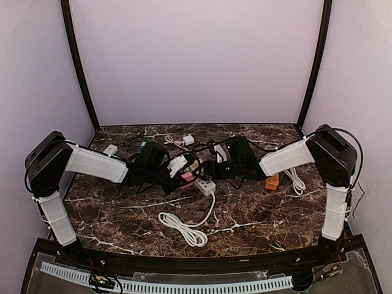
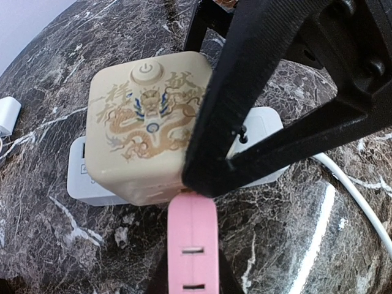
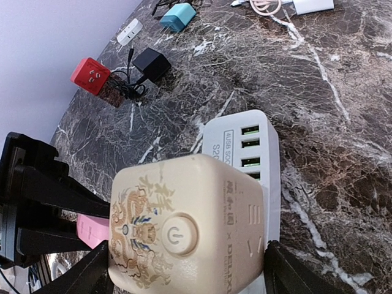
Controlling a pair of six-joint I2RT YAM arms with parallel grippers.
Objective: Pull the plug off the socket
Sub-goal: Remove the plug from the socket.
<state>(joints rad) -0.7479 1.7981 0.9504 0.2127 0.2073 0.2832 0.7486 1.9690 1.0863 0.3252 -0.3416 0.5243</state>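
Observation:
A cream cube socket (image 3: 184, 226) printed with a dragon sits on a white USB power strip (image 3: 245, 144). My right gripper (image 3: 187, 266) is closing on the cube, one black finger on each side. A pink plug (image 2: 192, 245) with two slots in its back meets the cube's (image 2: 144, 138) lower side. My left gripper (image 2: 192, 272) is shut on this pink plug. Whether its prongs are still inside the cube is hidden. In the top view both grippers meet at the table's middle, left (image 1: 182, 174) and right (image 1: 211, 170), over the strip (image 1: 206, 186).
A red cube adapter (image 3: 90, 75), a black adapter (image 3: 152, 62), a teal plug (image 3: 177, 15) and a small white plug (image 3: 130, 31) lie further back. A coiled white cable (image 1: 184, 226) runs from the strip toward the front. An orange item (image 1: 272, 181) lies at the right.

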